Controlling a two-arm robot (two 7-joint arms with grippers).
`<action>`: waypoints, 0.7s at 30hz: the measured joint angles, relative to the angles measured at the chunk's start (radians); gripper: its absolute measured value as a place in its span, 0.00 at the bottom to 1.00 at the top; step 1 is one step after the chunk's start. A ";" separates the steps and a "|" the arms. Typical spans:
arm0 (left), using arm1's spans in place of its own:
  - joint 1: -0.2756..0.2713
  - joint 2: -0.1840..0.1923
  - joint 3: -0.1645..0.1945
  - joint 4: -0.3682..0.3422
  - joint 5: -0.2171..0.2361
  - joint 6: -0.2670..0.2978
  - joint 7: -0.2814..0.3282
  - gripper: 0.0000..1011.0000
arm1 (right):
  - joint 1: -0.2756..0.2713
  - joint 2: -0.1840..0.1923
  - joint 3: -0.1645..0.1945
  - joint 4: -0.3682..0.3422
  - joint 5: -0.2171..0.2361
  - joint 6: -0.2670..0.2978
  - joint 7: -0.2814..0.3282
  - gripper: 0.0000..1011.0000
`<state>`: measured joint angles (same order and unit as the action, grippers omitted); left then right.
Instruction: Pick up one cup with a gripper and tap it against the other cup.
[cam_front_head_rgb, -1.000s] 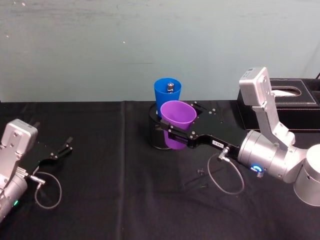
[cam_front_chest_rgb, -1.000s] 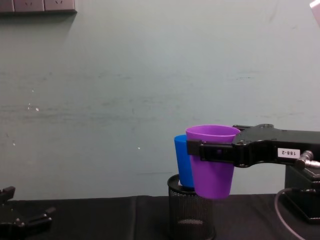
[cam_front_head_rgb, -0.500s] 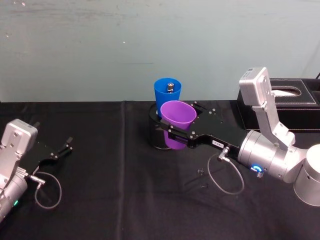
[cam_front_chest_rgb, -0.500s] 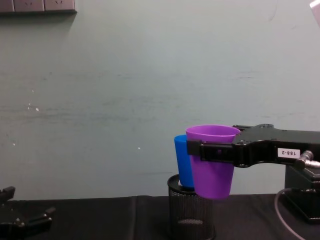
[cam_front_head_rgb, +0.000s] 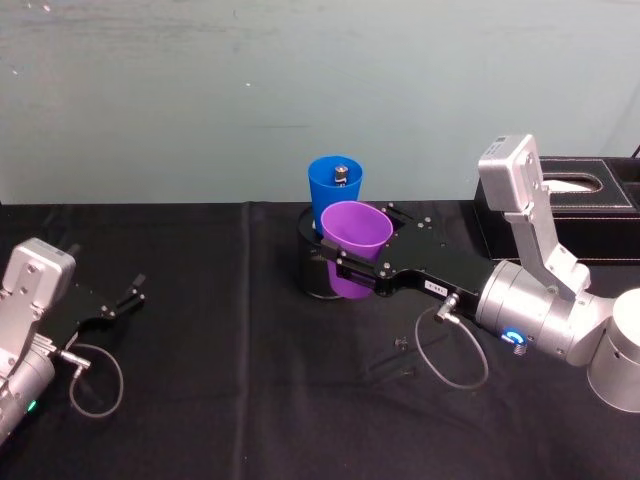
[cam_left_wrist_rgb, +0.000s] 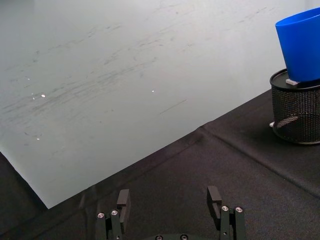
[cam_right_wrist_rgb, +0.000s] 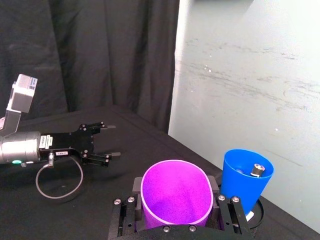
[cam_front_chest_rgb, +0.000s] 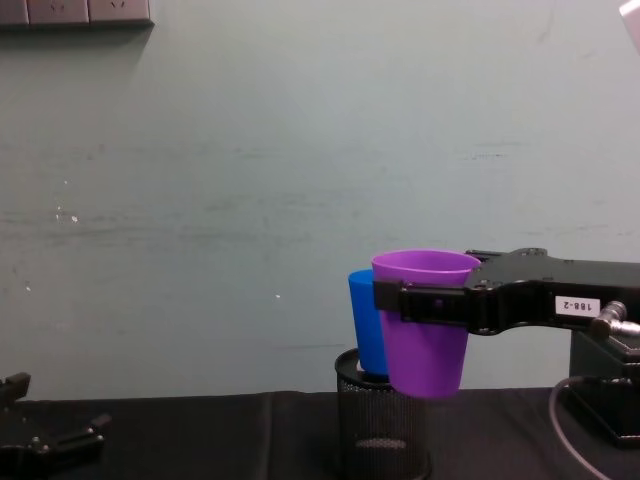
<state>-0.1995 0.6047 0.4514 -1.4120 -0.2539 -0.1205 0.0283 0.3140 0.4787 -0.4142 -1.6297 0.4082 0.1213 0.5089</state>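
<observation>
The right hand (cam_front_head_rgb: 350, 268) grips the lifted purple cup (cam_front_head_rgb: 356, 228) just beside the blue cup (cam_front_head_rgb: 328, 190). Pickup is done; the tap seemingly remains. The left hand (cam_front_head_rgb: 126, 298) sits parked, wide open.

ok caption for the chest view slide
Right gripper holds the purple cup beside the blue cup on an upturned mesh holder.

A table draped in black cloth (cam_front_head_rgb: 240, 400) carries a wire-mesh pen holder (cam_front_chest_rgb: 380, 428) and a black tissue box (cam_front_head_rgb: 590, 228).
</observation>
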 joint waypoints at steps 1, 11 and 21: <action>0.000 0.000 0.000 0.000 0.000 0.000 0.000 0.99 | 0.000 0.000 0.000 0.000 0.000 0.000 0.000 0.73; 0.000 0.000 0.000 0.000 0.000 0.000 0.000 0.99 | 0.000 0.000 0.000 0.000 0.000 0.000 0.000 0.73; 0.000 0.000 0.000 0.000 0.000 0.000 0.000 0.99 | 0.000 0.000 0.000 0.000 0.000 0.000 0.000 0.73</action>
<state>-0.1995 0.6047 0.4514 -1.4120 -0.2539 -0.1205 0.0283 0.3141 0.4787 -0.4142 -1.6296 0.4082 0.1212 0.5089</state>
